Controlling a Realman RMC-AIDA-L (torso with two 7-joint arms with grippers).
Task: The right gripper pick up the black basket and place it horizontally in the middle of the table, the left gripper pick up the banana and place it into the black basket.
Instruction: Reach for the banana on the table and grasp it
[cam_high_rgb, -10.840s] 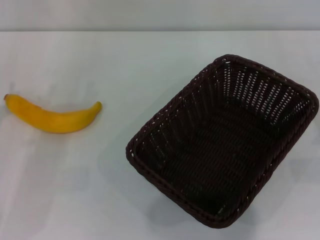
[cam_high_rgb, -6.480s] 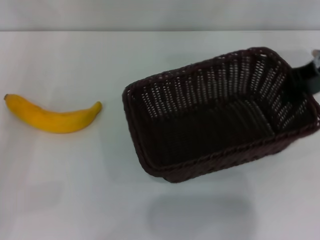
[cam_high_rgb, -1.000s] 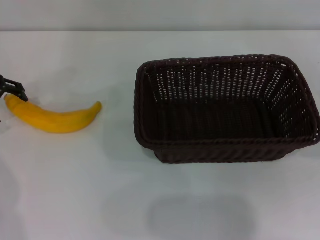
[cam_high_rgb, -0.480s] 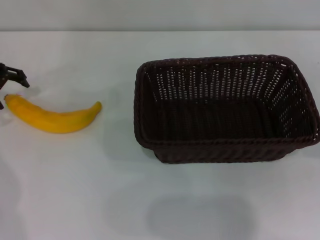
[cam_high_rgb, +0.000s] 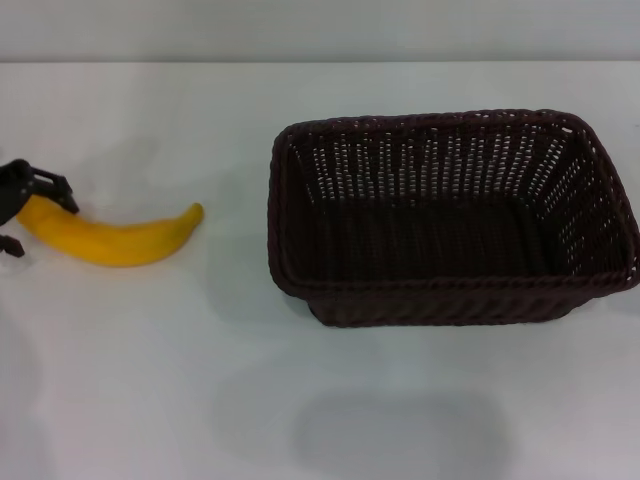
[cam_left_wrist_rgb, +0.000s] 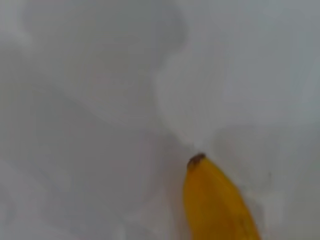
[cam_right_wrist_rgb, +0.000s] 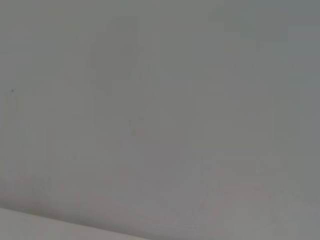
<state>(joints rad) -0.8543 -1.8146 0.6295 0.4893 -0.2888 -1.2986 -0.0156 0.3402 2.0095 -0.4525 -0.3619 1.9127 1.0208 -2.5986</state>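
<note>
The banana (cam_high_rgb: 120, 241) lies on the white table (cam_high_rgb: 150, 380) at the left, its curve sagging toward me. My left gripper (cam_high_rgb: 38, 222) is at the left edge of the head view, open, with one finger (cam_high_rgb: 55, 189) behind the banana's left end and the other in front of it. The left wrist view shows the banana's tip (cam_left_wrist_rgb: 216, 200) on the table. The black basket (cam_high_rgb: 430, 160) stands upright and empty, right of centre, long side across the table. The right gripper is out of view.
The table's far edge (cam_high_rgb: 320, 62) meets a pale wall. The right wrist view shows only a plain grey-white surface (cam_right_wrist_rgb: 160, 120). A gap of bare table separates the banana from the basket.
My left gripper has come down from just behind the banana's left end to straddle it. The banana has not moved; the basket has been turned from a slant to square with the table.
</note>
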